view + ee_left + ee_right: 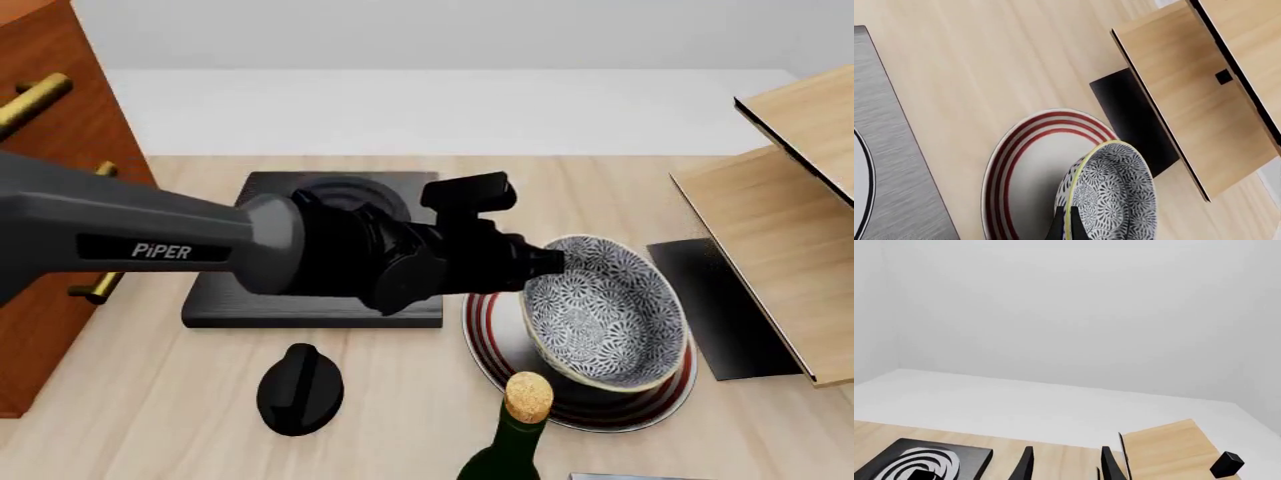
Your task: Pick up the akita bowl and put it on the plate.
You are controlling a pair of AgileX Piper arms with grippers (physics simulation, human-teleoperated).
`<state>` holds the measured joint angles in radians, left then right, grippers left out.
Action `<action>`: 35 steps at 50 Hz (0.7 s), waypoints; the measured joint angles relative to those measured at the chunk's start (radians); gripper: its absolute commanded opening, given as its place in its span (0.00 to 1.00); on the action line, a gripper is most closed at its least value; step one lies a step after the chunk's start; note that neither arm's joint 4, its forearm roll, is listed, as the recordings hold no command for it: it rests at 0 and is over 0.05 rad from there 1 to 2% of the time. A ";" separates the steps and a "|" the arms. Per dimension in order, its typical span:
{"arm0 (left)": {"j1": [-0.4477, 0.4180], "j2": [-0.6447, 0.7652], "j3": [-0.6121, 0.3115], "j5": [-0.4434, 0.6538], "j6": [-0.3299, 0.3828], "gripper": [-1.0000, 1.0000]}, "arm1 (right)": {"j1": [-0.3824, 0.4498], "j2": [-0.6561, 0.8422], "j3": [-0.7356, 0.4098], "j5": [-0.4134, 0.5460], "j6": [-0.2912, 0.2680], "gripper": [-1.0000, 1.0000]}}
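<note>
In the front view's lower middle a bottle point(514, 440) with a cork stands nearest, and a black knob point(299, 390) lies to its left on the table point(160, 420). Just beyond the bottle sits the plate point(491, 340), right of centre, and the bowl point(603, 310) is over it — tilted, its open side facing the camera, low edge close to the plate or already on it, which I cannot settle from here. The left gripper point(550, 262) reaches in from the frame's left and pinches the bowl's far-left rim; the left wrist view shows a dark finger point(1066, 227) clamped across the yellowish edge, which would explain the tilt, since the bowl hangs from one side. To me the bowl is nearly placed and wants lowering flat before release.

Farther back, left of centre, lies a black slab point(267, 300); wooden shelving point(787, 250) fills the right edge. The right gripper point(1066, 465), seen only in its own wrist view, is parted and empty — idle, well clear.
</note>
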<state>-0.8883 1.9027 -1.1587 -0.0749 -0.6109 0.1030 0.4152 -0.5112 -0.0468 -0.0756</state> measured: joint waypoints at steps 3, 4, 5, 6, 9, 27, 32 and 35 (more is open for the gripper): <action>0.000 -0.001 0.002 -0.001 -0.002 0.00 | 0.000 0.000 0.000 0.000 0.000 1.00; 0.000 -0.001 0.003 -0.001 -0.002 0.00 | 0.000 -0.001 0.000 0.001 0.000 1.00; 0.001 -0.001 0.003 -0.001 -0.002 0.00 | 0.000 -0.001 0.000 0.001 0.000 1.00; 0.001 -0.001 0.004 -0.001 -0.003 0.00 | 0.000 -0.001 -0.001 0.001 0.000 1.00; 0.002 -0.001 0.004 -0.001 -0.004 0.00 | 0.000 -0.002 -0.001 0.002 0.001 1.00; 0.003 -0.002 0.005 0.009 -0.008 1.00 | 0.001 -0.020 -0.006 0.018 0.003 1.00; 0.002 -0.014 0.006 0.020 -0.006 1.00 | 0.002 -0.026 -0.008 0.024 0.003 1.00; 0.002 -0.028 0.005 0.031 -0.003 1.00 | 0.003 -0.030 -0.009 0.028 0.002 1.00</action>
<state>-0.8867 1.8752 -1.1536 -0.0436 -0.6139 0.1062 0.3850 -0.5198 -0.0192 -0.0733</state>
